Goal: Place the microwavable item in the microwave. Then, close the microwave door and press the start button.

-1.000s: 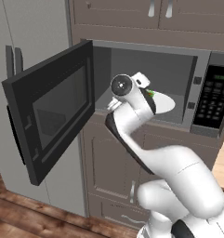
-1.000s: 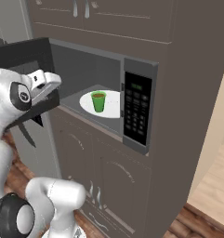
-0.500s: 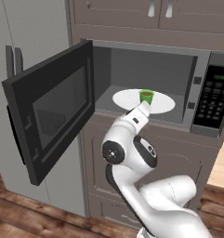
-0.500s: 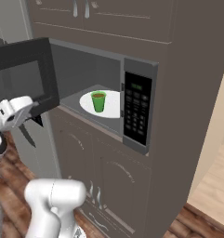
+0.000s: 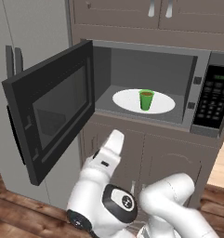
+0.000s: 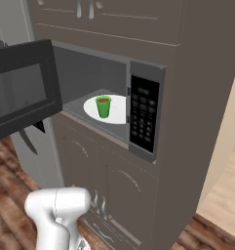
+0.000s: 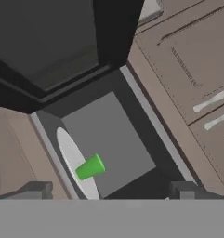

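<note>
the arm has pulled back out of the microwave (image 5: 150, 69) and dropped low, down by the cabinet doors (image 5: 146, 162). the green cup (image 5: 146, 99) is left standing on the white plate (image 5: 125, 99) inside, so the first job looks done. the microwave door (image 5: 50, 109) hangs wide open, so closing it should come next. the cup stands straight up, open end on top, narrow end down on the plate. i cannot tell if the gripper is spread or pressed together; its tips barely show.
</note>
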Robot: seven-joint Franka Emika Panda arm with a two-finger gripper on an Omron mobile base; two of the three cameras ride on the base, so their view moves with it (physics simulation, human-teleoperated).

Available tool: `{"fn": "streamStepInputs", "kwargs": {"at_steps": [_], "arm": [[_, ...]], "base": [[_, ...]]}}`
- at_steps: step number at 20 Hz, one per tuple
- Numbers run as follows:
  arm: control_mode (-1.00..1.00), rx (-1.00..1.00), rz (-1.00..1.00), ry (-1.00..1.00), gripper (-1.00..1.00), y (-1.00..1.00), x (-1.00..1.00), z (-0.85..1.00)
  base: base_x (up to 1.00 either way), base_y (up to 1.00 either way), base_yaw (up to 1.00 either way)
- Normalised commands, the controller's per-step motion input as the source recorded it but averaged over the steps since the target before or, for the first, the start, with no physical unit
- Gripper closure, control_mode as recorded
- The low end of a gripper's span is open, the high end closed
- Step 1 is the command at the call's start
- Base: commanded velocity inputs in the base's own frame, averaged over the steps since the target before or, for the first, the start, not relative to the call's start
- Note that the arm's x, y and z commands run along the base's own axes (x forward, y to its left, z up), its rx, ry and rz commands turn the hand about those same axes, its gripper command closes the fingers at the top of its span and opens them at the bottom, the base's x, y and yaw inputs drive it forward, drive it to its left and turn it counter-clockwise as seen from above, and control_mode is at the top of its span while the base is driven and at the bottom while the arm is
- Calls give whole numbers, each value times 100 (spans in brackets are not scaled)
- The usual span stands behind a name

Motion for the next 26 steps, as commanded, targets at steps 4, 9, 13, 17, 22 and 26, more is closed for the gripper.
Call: {"fn": "streamStepInputs", "kwargs": {"at_steps": [4, 9, 13, 17, 22, 26], "arm": [[-100, -20, 0, -1, -100, 100, -77, -2], [-100, -16, 0, 0, -100, 100, -35, -15], [-100, -13, 0, 8, -100, 100, 3, -30], [-100, -12, 0, 14, -100, 100, 24, -49], [-100, -10, 0, 13, -100, 100, 15, -61], [-100, -8, -4, 17, -100, 100, 59, -62]], "base": [[0, 0, 0], [0, 0, 0], [0, 0, 0], [0, 0, 0], [0, 0, 0], [0, 0, 0]]}}
